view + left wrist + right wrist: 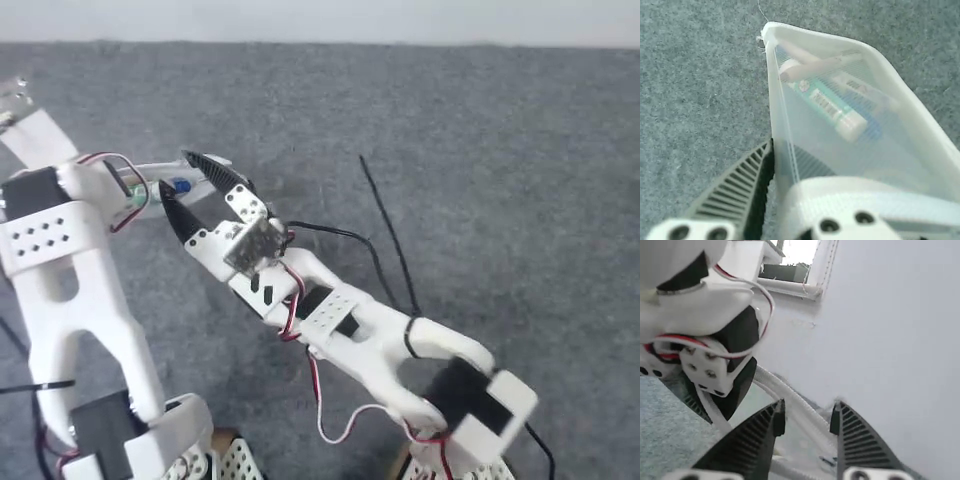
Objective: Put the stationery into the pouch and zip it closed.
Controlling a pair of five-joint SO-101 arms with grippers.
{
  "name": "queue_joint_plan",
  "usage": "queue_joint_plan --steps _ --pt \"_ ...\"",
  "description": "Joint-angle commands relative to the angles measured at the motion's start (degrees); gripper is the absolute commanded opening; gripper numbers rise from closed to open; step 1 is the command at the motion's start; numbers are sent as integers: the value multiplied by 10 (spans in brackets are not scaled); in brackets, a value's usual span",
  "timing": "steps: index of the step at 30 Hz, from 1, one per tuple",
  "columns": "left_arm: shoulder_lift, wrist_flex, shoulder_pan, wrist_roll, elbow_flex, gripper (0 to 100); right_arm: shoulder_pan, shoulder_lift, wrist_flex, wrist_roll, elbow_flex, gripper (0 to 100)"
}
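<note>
The pouch (850, 150), a see-through bag with a white zip edge, is pinched at one end by the left pincer (782, 170): one dark ribbed finger (747, 192) lies against one face of the bag and the second finger against the other, pressed together on the fabric. Inside the pouch lie the stationery pieces, a teal stick (830, 107) with a white cap and a pale pen (810, 67) crossing just above it, with something blue beside them that is too blurred to name. Below the bag is the grey counter (700, 90); whether the bag touches it cannot be told. In the high view the pouch (165, 178) appears at the far left of the counter (480, 150), sticking out to the right from the left arm's wrist. The right arm reaches from the near right diagonally toward it, and the right pincer (175, 172) is spread, its two black fingers on either side of the pouch's free end. From the right wrist, the right pincer (808, 407) stands agape with the pouch's white edge (790, 397) running into the gap between the fingers, not gripped. Whether the zip is done up cannot be told. A thin black strip sticks out from the right arm.
</note>
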Motion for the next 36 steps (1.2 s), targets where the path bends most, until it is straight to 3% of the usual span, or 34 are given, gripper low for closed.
queue_joint_plan --steps 1,9,22,36 --pt "-1 -17 -2 5 1 12 20 -81 96 -11 -4 135" --pt "-1 -17 -2 5 1 12 32 -179 286 -11 -4 135" --pt "-1 -25 0 5 7 12 33 -371 682 -13 -4 135" --pt "-1 -24 0 5 7 12 33 -412 705 -13 82 137"
